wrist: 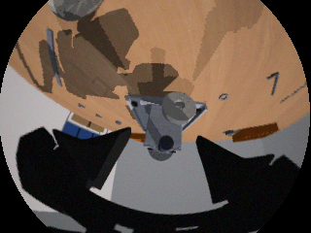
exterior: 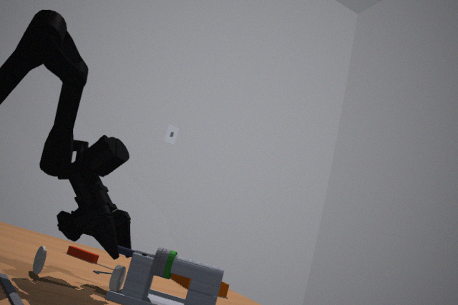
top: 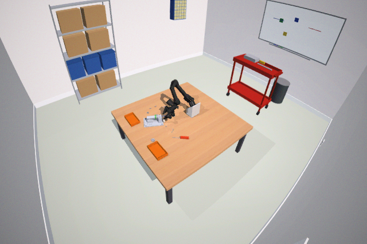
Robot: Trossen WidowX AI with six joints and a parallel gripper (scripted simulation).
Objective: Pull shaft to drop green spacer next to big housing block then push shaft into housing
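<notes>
The grey fixture (top: 152,121) (exterior: 138,273) (wrist: 151,115) stands on the wooden table (top: 207,134). Its shaft runs from a small support through grey spacers (exterior: 160,261) and a green spacer (exterior: 169,264) into the big housing block (exterior: 202,280). The green spacer sits right against the housing. The shaft's dark handle end (exterior: 126,250) (wrist: 166,144) sticks out on the support side. My gripper (top: 164,115) (exterior: 119,250) (wrist: 164,135) is open, with its fingers down on either side of that handle end. Nothing is between the fingers gripped.
Two orange trays (top: 132,119) (top: 157,150), a red-handled screwdriver (top: 184,137) (exterior: 83,254), a white box (top: 194,109) and loose grey discs (exterior: 39,259) (exterior: 117,278) lie on the table around the fixture. Small screws lie scattered nearby.
</notes>
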